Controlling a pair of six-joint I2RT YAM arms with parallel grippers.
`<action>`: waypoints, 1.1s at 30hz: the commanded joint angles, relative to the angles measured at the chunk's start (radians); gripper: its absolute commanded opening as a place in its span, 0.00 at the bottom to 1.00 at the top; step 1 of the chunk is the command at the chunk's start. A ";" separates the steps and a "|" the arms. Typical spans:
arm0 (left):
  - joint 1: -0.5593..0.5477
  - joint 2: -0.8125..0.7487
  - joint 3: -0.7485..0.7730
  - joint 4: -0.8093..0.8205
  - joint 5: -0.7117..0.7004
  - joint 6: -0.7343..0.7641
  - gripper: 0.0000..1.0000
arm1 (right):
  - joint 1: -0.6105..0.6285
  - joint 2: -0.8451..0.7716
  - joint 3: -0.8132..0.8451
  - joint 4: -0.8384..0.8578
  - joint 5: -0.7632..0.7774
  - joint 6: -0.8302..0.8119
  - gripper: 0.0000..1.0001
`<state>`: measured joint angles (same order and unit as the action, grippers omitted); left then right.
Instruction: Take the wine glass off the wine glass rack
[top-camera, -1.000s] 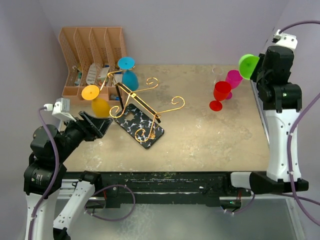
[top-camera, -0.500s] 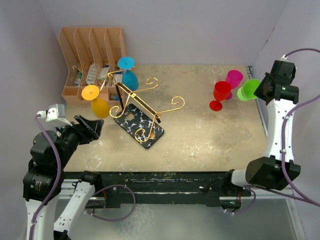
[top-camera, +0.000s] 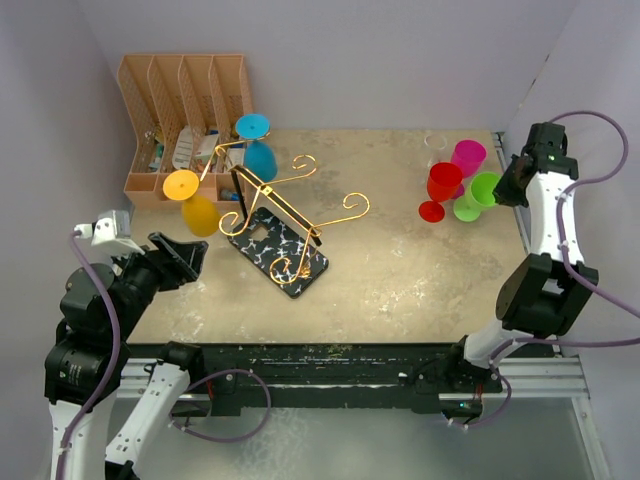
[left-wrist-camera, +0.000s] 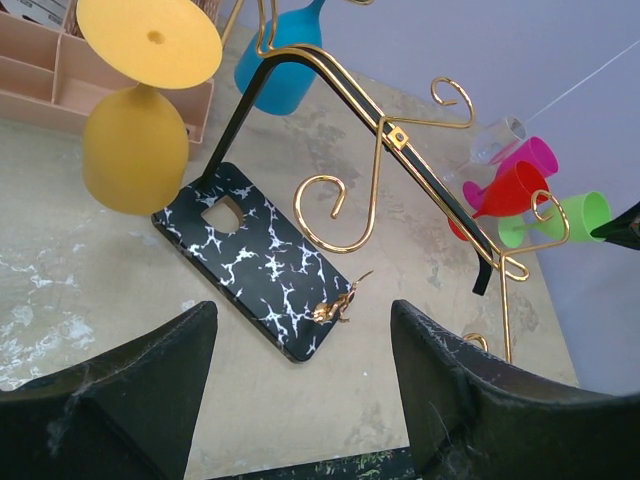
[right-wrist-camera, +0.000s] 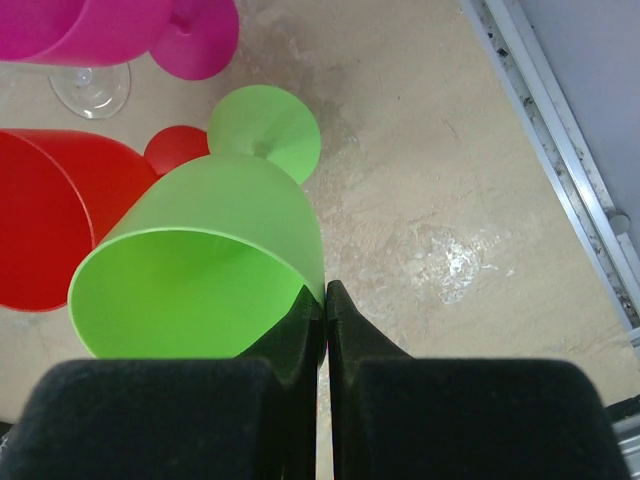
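Observation:
The wine glass rack is a gold wire stand on a black marbled base, left of the table's middle. A yellow wine glass and a blue wine glass hang upside down from its left arms. My left gripper stands open just left of the base, holding nothing. In the left wrist view the base and the yellow glass lie ahead of the jaws. My right gripper is shut on the rim of a green wine glass, tilted low beside the red glass at the far right.
An orange-brown file organiser stands at the back left, behind the rack. A magenta glass and a clear glass stand by the red one. The table's right edge runs close to the right gripper.
My right arm has swung down and brought the green glass from high at the right edge to just beside the red glass. The left gripper drew back slightly from the rack, then stayed still.

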<state>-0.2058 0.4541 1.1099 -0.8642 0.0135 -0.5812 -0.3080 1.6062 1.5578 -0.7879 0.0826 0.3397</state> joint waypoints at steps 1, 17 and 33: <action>-0.006 -0.006 0.006 0.008 0.022 -0.009 0.73 | -0.003 -0.007 0.028 0.031 -0.030 -0.019 0.00; -0.007 0.004 0.010 0.003 0.041 -0.015 0.73 | -0.003 0.120 0.053 0.031 -0.074 -0.048 0.08; -0.007 0.029 0.028 -0.023 0.008 -0.009 0.74 | -0.001 -0.056 0.121 0.026 -0.052 -0.031 0.34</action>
<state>-0.2062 0.4667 1.1099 -0.9047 0.0433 -0.5903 -0.3080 1.6566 1.6142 -0.7650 0.0349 0.3027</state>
